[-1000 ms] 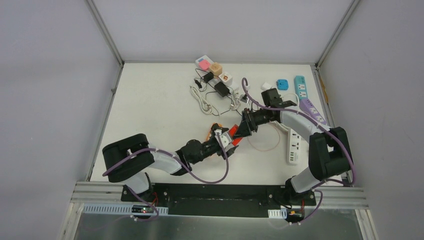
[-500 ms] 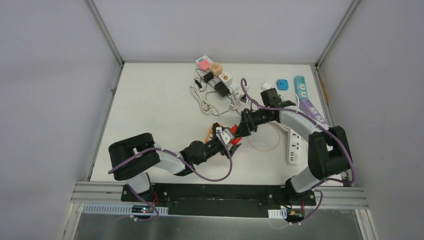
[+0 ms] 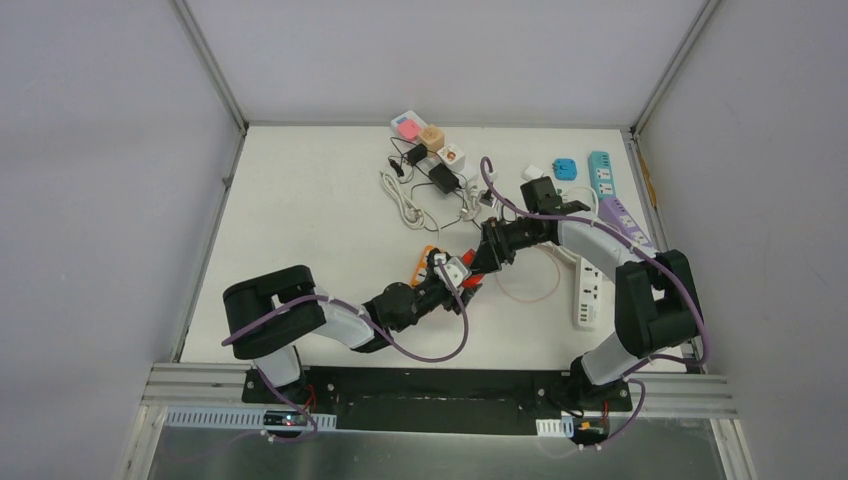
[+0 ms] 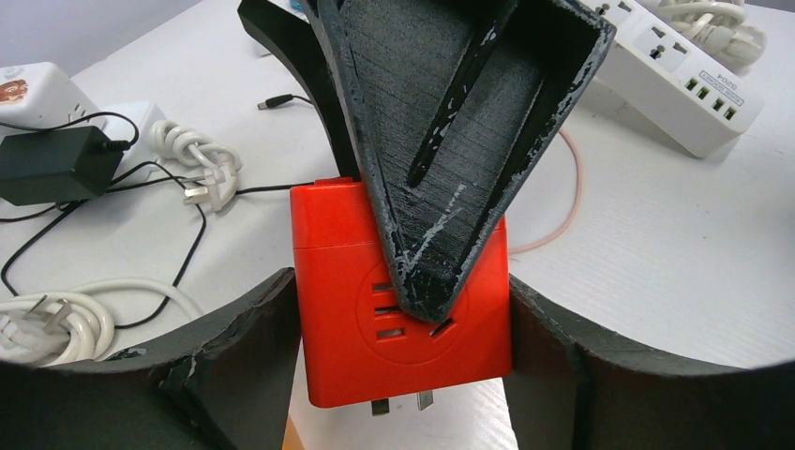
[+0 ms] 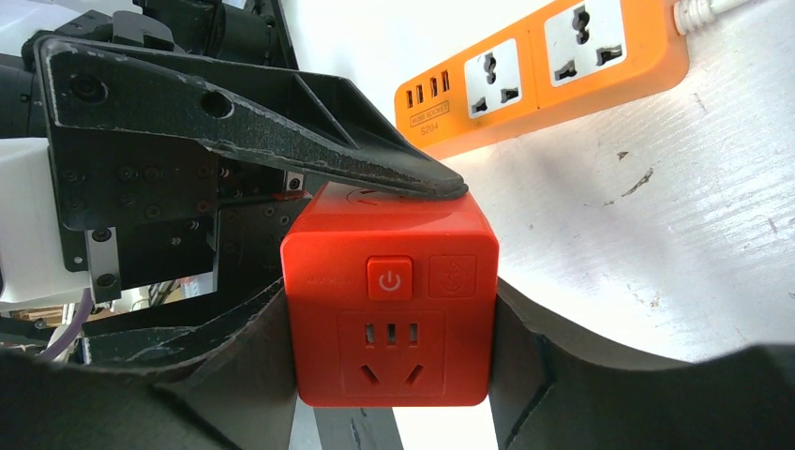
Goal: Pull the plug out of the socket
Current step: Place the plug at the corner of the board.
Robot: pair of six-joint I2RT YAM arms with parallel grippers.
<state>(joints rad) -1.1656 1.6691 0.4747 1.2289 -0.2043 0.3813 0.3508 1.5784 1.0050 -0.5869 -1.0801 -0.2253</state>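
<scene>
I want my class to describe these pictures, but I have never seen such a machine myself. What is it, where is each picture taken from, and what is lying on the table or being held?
These are two robot arms bolted at the near edge of a table. Each ends in a two-finger gripper. The wide picture looks down from above. The two close-ups come from cameras on the wrists. The left gripper and right gripper both clamp one red cube, a plug-in socket block with prongs showing underneath. On the table lie an orange strip, a white strip, a black adapter and cables.
</scene>
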